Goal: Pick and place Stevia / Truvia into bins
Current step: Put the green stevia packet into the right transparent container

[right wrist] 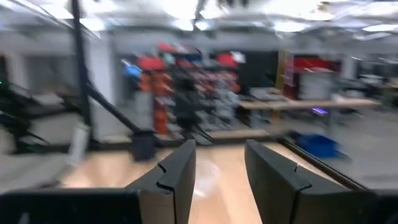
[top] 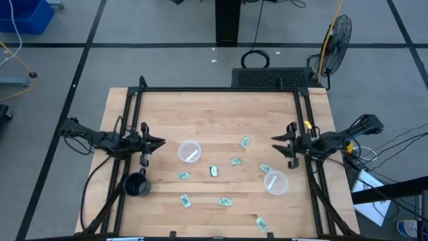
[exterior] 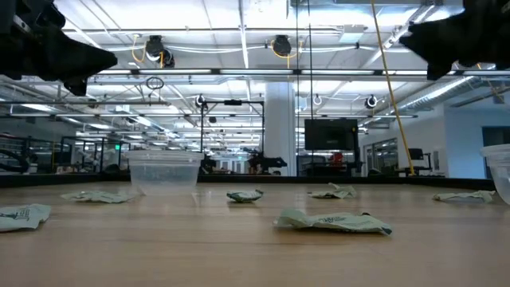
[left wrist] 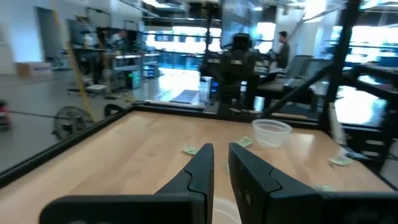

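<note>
Several green-and-white Stevia sachets lie flat and scattered on the wooden table, such as one (top: 235, 161), one (top: 183, 175) and one (top: 261, 223); in the low view one lies nearest the camera (exterior: 335, 222). One clear cup (top: 189, 151) stands left of centre with something whitish in it. The other cup (top: 275, 181) stands toward the right. My left gripper (top: 162, 141) hovers open above the table, left of the first cup, its fingers a little apart (left wrist: 221, 158). My right gripper (top: 274, 139) hovers open at the right side, beyond the second cup, fingers apart (right wrist: 221, 162).
A black mug (top: 137, 185) stands near the left arm's base, toward the near edge. A black frame (top: 221, 90) runs around the table's far and side edges. A fan (top: 338, 37) stands beyond the far right corner.
</note>
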Robot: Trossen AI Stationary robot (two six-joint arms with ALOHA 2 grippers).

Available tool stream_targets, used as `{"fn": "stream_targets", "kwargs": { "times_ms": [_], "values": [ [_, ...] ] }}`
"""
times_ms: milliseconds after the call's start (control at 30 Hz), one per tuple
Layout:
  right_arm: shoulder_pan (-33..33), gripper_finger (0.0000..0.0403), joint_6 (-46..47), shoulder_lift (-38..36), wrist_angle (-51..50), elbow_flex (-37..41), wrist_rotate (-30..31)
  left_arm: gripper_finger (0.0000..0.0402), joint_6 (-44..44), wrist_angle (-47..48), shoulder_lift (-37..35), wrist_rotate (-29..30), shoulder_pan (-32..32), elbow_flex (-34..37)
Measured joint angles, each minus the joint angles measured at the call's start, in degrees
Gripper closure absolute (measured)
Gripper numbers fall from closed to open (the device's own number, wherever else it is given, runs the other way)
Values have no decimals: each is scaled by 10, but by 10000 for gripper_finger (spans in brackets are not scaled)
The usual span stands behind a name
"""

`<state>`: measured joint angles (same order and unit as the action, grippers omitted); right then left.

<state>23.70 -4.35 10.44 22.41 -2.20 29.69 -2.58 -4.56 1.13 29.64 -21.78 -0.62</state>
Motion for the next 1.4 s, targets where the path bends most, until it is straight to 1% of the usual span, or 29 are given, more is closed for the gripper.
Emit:
{"fn": "stream_targets", "kwargs": {
  "times_ms": [33, 100, 167, 233, 300, 367, 400, 467, 533, 633, 733, 833, 933, 1100, 1233, 1300, 1400],
  "values": [
    [-3, 273, -1, 16, -1, -10, 16, 350, 2, -1, 0, 17, 0, 0],
    [-14, 273, 0, 51, -25, -32, 21, 350, 9, -6, 0, 40, 0, 0],
    [-26, 273, 1, 98, -44, -78, 19, 350, 27, -17, 0, 45, 0, 0],
    [-43, 273, 10, 152, -97, -125, 19, 350, 61, -23, 0, 46, 0, -3],
    [-63, 273, 37, 217, -176, -175, 18, 350, 88, -20, 4, 54, 0, -17],
    [-90, 273, 74, 284, -235, -216, 16, 350, 105, -23, 18, 78, 1, -41],
    [-106, 273, 95, 319, -248, -233, 12, 350, 110, -14, 26, 95, 1, -55],
    [-138, 273, 130, 383, -255, -250, -14, 350, 113, -9, 56, 138, 2, -87],
    [-174, 273, 158, 443, -247, -251, -57, 350, 112, -2, 87, 173, 6, -123],
    [-218, 273, 209, 520, -206, -252, -120, 350, 111, 22, 137, 172, 12, -180],
    [-245, 273, 228, 588, -177, -252, -150, 350, 101, 45, 186, 169, 17, -228],
    [-266, 273, 228, 640, -134, -253, -149, 350, 107, 52, 225, 169, 23, -261],
    [-282, 273, 232, 685, -119, -253, -149, 350, 121, 53, 255, 169, 29, -278],
    [-293, 273, 224, 751, -105, -253, -150, 350, 130, 65, 281, 169, 41, -279],
    [-294, 276, 216, 788, -96, -256, -145, 350, 130, 70, 298, 170, 53, -279],
    [-293, 288, 215, 798, -95, -256, -143, 350, 130, 70, 302, 169, 58, -279],
    [-293, 327, 213, 803, -101, -255, -145, 350, 130, 71, 308, 170, 66, -279]
  ]
}}
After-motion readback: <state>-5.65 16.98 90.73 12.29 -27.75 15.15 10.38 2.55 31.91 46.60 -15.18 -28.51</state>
